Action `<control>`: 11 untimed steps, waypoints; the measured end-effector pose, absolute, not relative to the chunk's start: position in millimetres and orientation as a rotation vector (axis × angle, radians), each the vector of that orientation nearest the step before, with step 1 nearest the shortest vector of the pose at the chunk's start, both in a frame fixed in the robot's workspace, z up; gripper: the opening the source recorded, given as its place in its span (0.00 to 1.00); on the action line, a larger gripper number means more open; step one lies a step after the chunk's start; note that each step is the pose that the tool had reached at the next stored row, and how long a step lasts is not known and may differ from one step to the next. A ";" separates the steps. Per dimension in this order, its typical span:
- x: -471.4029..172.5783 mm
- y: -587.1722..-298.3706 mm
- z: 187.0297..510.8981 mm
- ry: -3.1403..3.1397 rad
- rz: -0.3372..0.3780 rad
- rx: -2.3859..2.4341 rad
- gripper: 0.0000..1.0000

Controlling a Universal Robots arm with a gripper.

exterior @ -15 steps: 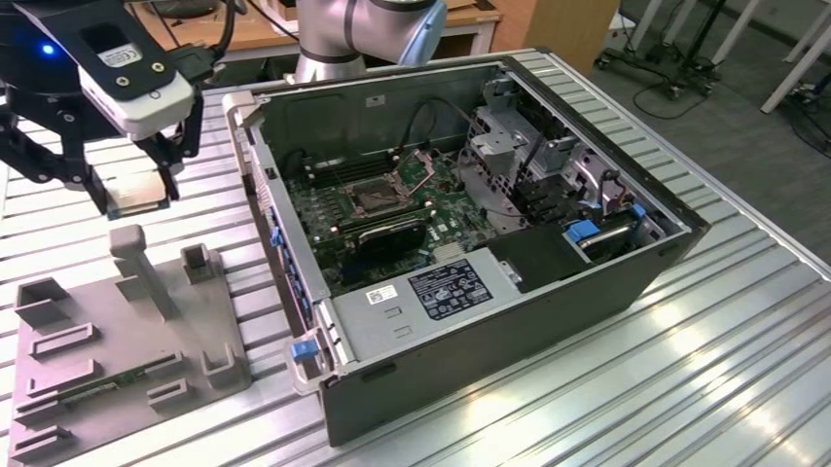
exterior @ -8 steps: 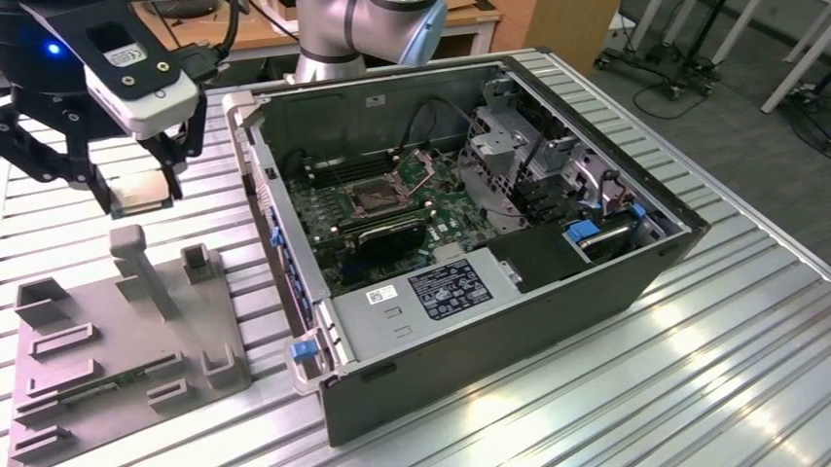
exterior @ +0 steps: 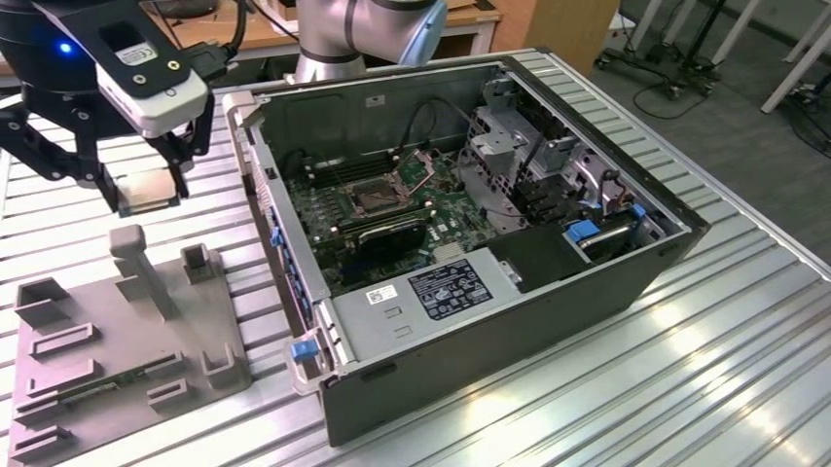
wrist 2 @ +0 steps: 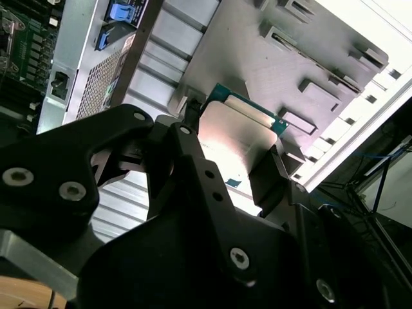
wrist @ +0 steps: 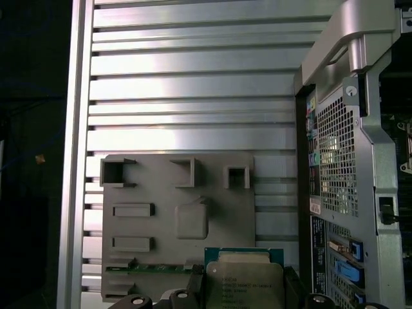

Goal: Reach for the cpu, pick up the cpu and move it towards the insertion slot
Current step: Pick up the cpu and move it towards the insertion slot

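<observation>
In the exterior view the gripper (exterior: 143,185) is clenched on two opposite edges of the cpu (exterior: 146,195), which hangs above the tabletop (exterior: 727,389), outside the computer case (exterior: 520,331) and well apart from the insertion slot (exterior: 377,199); a low path could knock it on the case wall. In the second wrist view only thin edges are grasped, so it may slip or tilt. In the first wrist view the chip lies flat, metal face toward the wrist, and is nearly square, with no clear long axis.

The exterior view looks obliquely down from above on the open computer case (exterior: 493,224) and grey fixture plate (exterior: 117,341). Both wrist views peer close past the gripper (wrist 2: 235,147), sharing that plate and the cpu (wrist: 244,283).
</observation>
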State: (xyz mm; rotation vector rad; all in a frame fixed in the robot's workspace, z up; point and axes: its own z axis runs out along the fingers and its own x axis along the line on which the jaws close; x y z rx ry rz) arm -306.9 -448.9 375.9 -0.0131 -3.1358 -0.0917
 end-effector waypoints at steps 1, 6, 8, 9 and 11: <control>-306.5 -448.9 375.9 -3.136 -0.092 -0.013 0.55; -305.0 -448.9 375.8 -3.136 -0.092 -0.013 0.55; -304.5 -448.9 375.8 -3.136 -0.092 -0.013 0.55; -304.3 -448.9 375.9 -3.136 -0.092 -0.013 0.55; -303.7 -448.9 375.9 -3.136 -0.092 -0.013 0.55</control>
